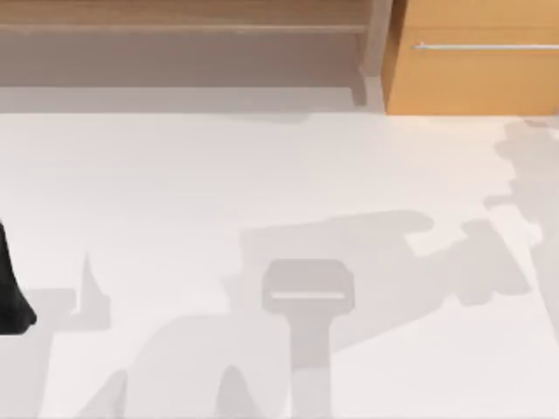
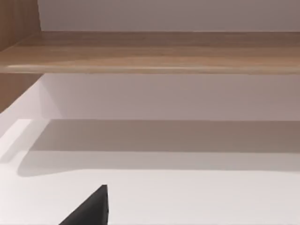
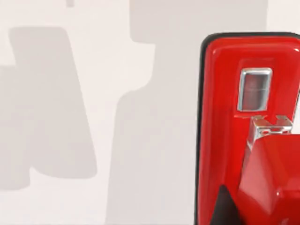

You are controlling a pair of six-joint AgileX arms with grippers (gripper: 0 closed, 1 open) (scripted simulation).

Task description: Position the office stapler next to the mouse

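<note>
Looking down from your right wrist, you are seeing the red stapler (image 3: 225, 131) close below, with the white desk (image 1: 175, 192) in view around it. Whether those jaws are holding it, you cannot tell. Your left arm (image 1: 10, 292) is waiting at the desk's left edge. Next, you need to find the mouse.

no readable text, no labels, no brands, no numbers, no signs
</note>
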